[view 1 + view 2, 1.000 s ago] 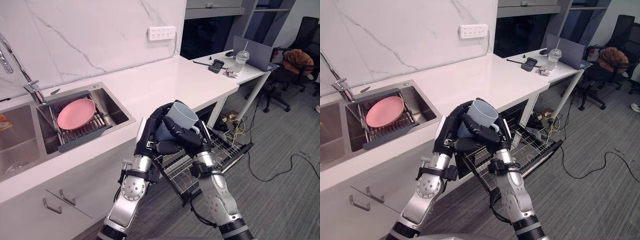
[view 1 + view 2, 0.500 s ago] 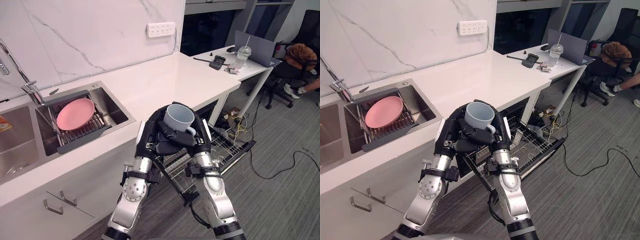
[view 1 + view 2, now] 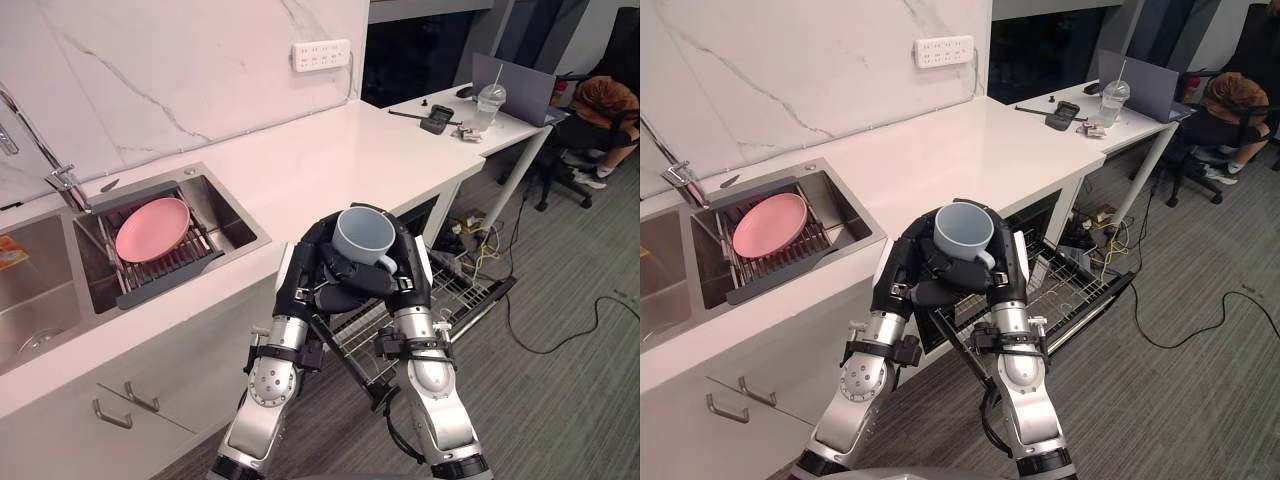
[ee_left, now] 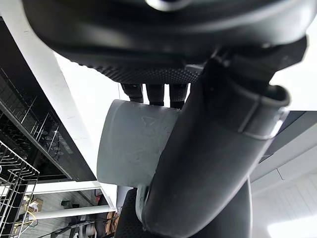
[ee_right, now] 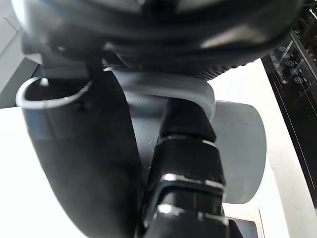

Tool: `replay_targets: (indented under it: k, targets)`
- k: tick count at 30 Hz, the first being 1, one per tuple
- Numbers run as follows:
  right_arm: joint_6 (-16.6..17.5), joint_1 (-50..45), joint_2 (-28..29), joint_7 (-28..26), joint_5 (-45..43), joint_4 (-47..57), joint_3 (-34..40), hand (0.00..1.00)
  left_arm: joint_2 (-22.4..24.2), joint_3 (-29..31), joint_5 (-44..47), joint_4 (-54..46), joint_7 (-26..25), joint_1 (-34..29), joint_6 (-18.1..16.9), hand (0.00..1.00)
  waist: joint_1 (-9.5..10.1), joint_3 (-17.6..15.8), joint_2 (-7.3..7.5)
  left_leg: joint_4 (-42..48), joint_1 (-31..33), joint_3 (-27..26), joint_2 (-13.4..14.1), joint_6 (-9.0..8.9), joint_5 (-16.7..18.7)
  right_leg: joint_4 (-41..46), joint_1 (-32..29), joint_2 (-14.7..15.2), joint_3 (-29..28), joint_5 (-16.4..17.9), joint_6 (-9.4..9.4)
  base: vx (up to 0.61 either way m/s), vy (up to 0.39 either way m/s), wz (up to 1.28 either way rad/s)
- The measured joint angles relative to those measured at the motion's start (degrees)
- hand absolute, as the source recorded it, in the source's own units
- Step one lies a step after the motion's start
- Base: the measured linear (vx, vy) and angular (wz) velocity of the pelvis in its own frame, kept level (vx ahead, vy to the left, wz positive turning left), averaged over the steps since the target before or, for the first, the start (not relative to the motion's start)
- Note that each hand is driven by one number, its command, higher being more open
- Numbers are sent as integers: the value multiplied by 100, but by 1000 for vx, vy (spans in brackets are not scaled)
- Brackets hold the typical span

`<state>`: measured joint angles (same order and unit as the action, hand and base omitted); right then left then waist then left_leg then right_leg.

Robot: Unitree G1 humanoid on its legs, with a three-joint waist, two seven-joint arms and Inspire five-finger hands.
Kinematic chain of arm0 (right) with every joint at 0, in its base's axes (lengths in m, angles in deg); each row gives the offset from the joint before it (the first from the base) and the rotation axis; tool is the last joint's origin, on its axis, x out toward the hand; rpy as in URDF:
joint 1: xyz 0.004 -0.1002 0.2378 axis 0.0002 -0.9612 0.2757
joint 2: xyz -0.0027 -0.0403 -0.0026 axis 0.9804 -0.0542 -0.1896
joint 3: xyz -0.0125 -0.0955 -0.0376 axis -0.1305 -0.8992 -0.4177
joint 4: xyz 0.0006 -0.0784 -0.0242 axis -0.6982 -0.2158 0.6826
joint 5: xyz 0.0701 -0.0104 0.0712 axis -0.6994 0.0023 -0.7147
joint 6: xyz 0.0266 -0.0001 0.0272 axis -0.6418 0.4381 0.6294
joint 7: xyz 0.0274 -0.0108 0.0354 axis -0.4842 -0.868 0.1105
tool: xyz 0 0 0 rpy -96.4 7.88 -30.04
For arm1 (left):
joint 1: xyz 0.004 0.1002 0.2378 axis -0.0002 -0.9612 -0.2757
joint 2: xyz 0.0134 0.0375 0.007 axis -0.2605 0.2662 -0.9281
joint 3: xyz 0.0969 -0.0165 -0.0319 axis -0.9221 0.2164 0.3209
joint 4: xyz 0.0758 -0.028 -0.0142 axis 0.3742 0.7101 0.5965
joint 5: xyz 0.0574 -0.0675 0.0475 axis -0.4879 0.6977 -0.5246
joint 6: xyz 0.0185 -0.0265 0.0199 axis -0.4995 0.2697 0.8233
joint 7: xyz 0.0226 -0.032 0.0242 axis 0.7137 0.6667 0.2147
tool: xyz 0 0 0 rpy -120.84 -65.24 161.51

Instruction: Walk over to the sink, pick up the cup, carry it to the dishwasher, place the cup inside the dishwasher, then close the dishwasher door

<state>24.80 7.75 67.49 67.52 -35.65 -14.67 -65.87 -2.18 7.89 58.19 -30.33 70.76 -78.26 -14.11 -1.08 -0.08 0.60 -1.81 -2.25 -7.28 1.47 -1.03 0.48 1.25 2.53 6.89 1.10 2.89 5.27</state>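
clear: above pulled-out dishwasher rack (image 3: 458, 292) — open-topped | blocked: countertop (image 3: 330, 160) edge just behind it | right: open floor (image 3: 570, 400)

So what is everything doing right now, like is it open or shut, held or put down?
cup: upright, mouth up, held in the air.
left hand: curled round the cup.
right hand: curled round the cup.
dishwasher door: open, dropped down.
dishwasher rack: pulled out.
plate: lying in the drying tray.
laptop: open on the desk.
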Motion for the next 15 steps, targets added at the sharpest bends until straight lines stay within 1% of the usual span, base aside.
replay_targets:
  k: [4,7,9,10,11,13,14,15]
  targets:
    - [-16,-40,6,55,395,8,92,30,35,-1,47,145,88,-31,1,90,1,-19,-10,-5,1,7,-8,1,0,-1,1,8,6,3,3,0,0,0]
    - [-15,-39,13,205,614,72,239,30,1,3,61,152,136,-104,2,90,0,-41,-20,-7,3,11,-10,1,1,-2,0,9,9,4,4,0,0,0]
    - [-11,-32,48,426,580,206,845,30,-63,133,209,150,132,-360,6,90,18,-51,-19,-10,9,26,-13,2,2,-3,1,13,24,4,4,0,0,2]
    - [6,-30,76,546,446,268,1190,30,-122,237,275,151,122,-536,33,90,12,-56,-18,-11,9,24,-14,3,2,-5,0,15,23,4,4,0,0,0]
    - [66,-32,75,655,90,278,1474,30,-164,364,378,152,103,-681,80,90,5,-64,-17,-12,8,19,-14,3,2,-8,-1,15,19,4,4,0,0,0]
    - [110,-52,76,786,-475,279,1751,30,-222,486,559,152,72,-815,129,90,-3,-73,-21,-12,8,5,-13,3,2,-9,-6,14,9,5,3,0,0,-4]
    - [164,-113,75,799,-803,280,1820,30,-243,492,627,151,68,-854,134,90,-3,-74,-22,-12,6,-4,-10,3,2,-9,-8,11,0,5,2,0,0,-4]
    - [179,-154,73,799,-935,282,1820,30,-235,483,677,149,67,-861,136,90,-3,-73,-22,-12,6,-5,-9,3,2,-9,-8,11,-1,6,0,0,0,0]
